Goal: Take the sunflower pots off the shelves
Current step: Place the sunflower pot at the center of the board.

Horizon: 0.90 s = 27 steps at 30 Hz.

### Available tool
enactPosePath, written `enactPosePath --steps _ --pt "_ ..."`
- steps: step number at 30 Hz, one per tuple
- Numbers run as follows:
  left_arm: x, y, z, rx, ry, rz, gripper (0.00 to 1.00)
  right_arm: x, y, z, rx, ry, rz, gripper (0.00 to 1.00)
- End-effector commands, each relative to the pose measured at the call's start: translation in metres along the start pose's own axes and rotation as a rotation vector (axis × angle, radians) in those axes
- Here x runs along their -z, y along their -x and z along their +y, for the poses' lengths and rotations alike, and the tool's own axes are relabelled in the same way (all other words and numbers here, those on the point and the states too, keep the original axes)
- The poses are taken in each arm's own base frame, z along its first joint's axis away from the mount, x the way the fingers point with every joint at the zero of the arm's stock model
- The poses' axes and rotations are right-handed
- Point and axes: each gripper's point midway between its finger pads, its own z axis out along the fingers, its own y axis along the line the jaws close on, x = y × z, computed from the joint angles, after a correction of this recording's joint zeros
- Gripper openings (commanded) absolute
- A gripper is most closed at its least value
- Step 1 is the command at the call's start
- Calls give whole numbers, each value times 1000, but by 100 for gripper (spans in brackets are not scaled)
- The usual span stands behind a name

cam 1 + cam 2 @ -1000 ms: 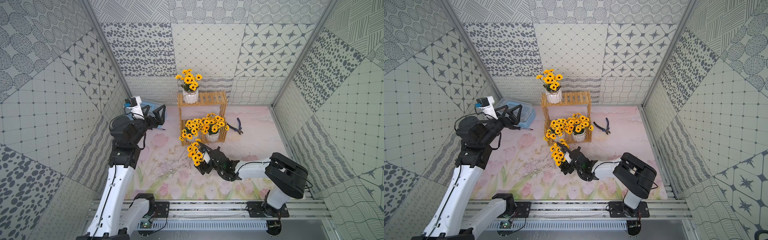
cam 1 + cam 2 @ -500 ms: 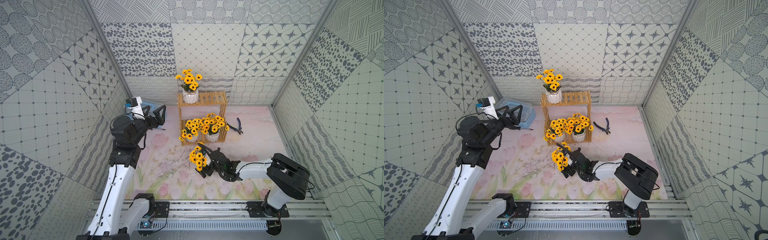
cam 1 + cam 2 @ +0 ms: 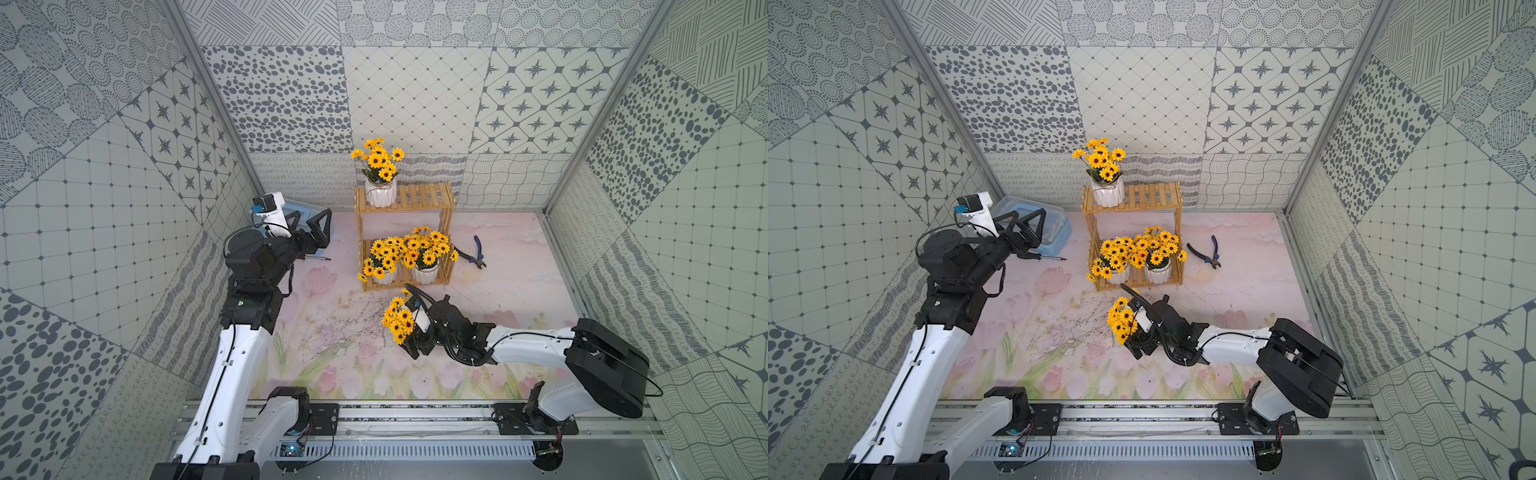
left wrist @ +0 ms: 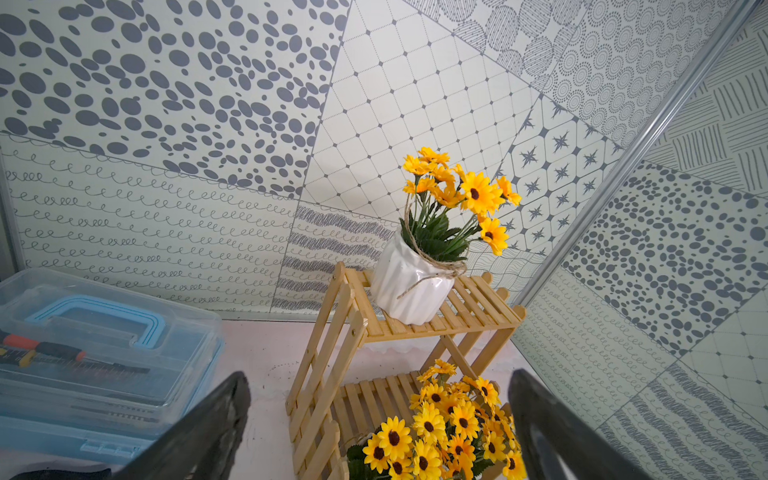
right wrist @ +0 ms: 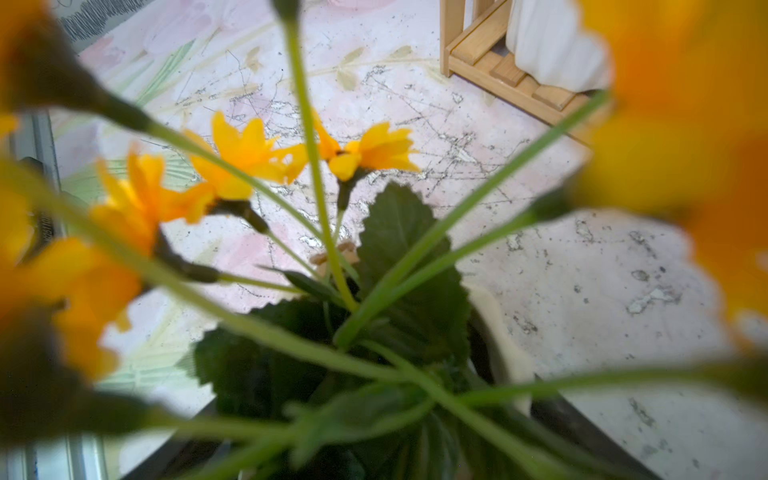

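The wooden shelves (image 3: 419,195) stand at the far middle of the flower-printed worktop (image 3: 519,291). The top-tier pot (image 3: 380,193) of sunflowers sits at the left end of the upper tier. The left lower pot (image 3: 384,274) and the right lower pot (image 3: 426,274) stand side by side on the bottom tier, blooms mingling. The fourth pot (image 3: 405,322) is off the shelves, on the worktop just near of them, between the fingers of the right tool (image 3: 428,326), which are spread on either side of it. The left tool (image 3: 311,212), spread and empty, hangs raised near the pale blue toolbox (image 3: 1054,232) at far left. Blue-handled pliers (image 3: 478,253) lie right of the shelves.
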Motion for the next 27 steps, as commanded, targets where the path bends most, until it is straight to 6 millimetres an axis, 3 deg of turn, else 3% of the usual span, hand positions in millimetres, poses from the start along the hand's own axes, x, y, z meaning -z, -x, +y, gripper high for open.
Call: enactPosePath --steps 1,7,14,21,27 --pt "-4 7 0 -2 -7 -29 97 0 2 7 -15 42 -2 98" --pt "-4 8 0 -14 -4 -31 97 10 2 11 -31 65 -2 98" --pt "-12 4 1 -5 -20 -16 97 38 20 10 -59 85 -87 98" --pt "-20 1 6 10 -11 -4 97 49 28 18 -43 129 -105 98" --pt "-26 -4 11 -5 3 16 97 80 57 25 -18 178 -177 98"
